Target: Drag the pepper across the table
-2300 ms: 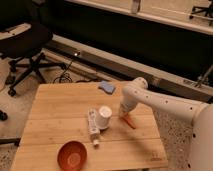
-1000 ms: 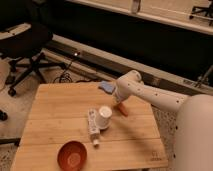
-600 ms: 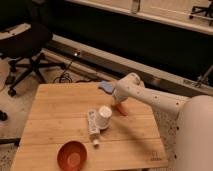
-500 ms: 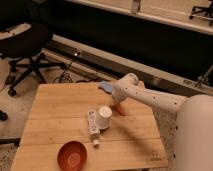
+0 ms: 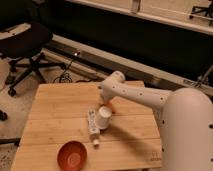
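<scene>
Gripper (image 5: 106,103) low over table (image 5: 55,110) nr centre, slightly twd far edge; can't tell its grip state. Pepper (image 5: 111,106) just beside it, only a sliver showing. Vs 2.3 s ago both have shifted left, away from right edge. White cup (image 5: 104,118), bottle (image 5: 93,126), bowl (image 5: 72,154) unmoved.

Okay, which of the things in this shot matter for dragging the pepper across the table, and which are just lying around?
Part of the job:
pepper, right by the gripper, near the middle of the table
table

Just lying about:
white cup
bottle, on its side next to the cup
orange-red bowl, near the front edge
office chair, on the floor beyond
</scene>
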Controlling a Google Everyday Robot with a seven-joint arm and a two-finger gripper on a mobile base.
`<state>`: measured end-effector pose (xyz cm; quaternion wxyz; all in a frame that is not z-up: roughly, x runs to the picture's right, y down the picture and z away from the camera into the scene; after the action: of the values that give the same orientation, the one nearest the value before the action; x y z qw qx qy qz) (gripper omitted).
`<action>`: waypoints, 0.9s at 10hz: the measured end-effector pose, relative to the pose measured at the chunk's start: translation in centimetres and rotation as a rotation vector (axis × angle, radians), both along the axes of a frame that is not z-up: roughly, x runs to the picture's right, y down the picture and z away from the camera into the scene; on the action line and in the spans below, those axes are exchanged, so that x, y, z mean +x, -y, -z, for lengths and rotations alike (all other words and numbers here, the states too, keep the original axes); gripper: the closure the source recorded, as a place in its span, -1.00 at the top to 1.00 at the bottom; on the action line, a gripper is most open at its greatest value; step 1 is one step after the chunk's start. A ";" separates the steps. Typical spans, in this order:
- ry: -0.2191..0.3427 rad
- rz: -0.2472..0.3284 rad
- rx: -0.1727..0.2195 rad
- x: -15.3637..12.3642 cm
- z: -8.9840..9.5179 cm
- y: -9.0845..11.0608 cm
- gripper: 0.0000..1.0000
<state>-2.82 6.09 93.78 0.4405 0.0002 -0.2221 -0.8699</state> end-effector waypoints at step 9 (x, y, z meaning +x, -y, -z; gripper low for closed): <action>0.081 0.148 0.028 -11.6 -3.3 3.0 -0.44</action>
<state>-14.39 3.10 97.06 0.3658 0.0250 -0.2268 -0.9023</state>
